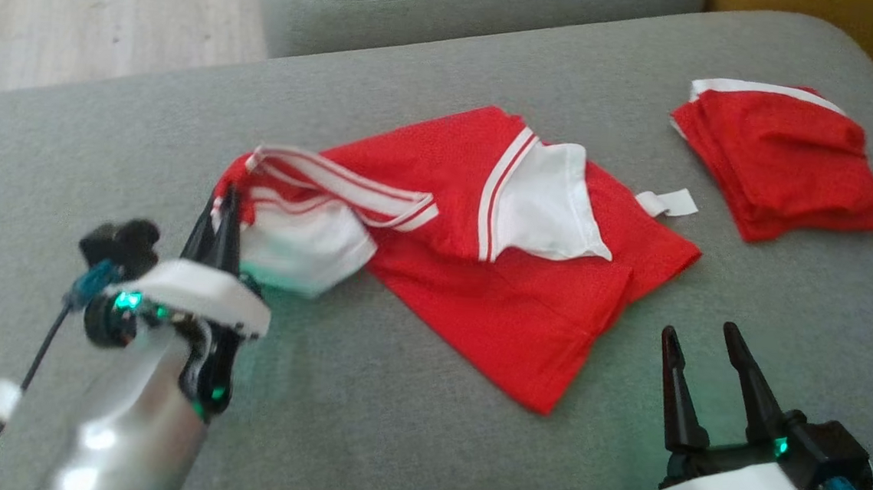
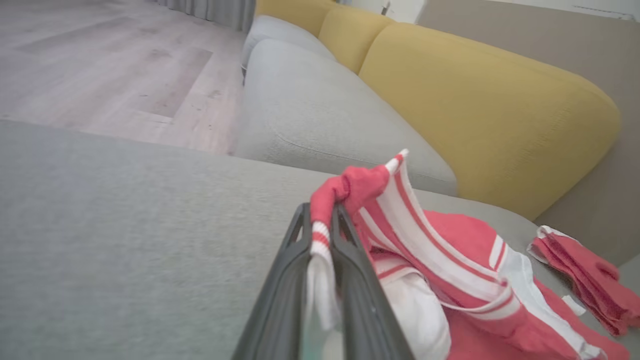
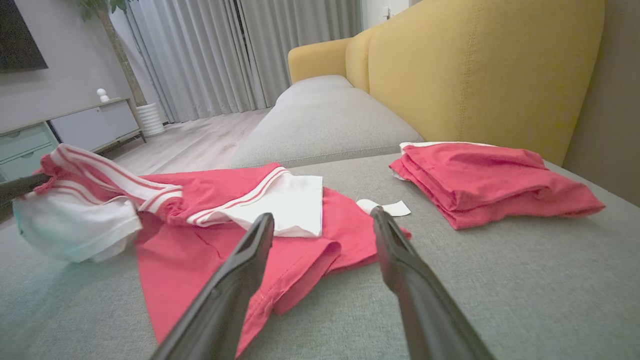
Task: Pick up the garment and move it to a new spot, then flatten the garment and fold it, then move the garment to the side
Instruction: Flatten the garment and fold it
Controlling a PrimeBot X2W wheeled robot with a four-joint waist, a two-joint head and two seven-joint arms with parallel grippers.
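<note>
Pinching garment (image 1: 523, 320) between left fingers (image 2: 367, 300) | right fingers (image 3: 235, 285) spread, nearby

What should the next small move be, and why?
Probably lower the held corner of the garment onto the cushion and open the left pincer to let it go: the left pincer is shut on one striped corner alone, and the rest lies crumpled on the grey cushion.

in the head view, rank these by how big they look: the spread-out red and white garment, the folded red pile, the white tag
1. spread-out red and white garment, clearly largest
2. folded red pile, smaller, though it lies farther from the camera
3. white tag, smallest by far
</note>
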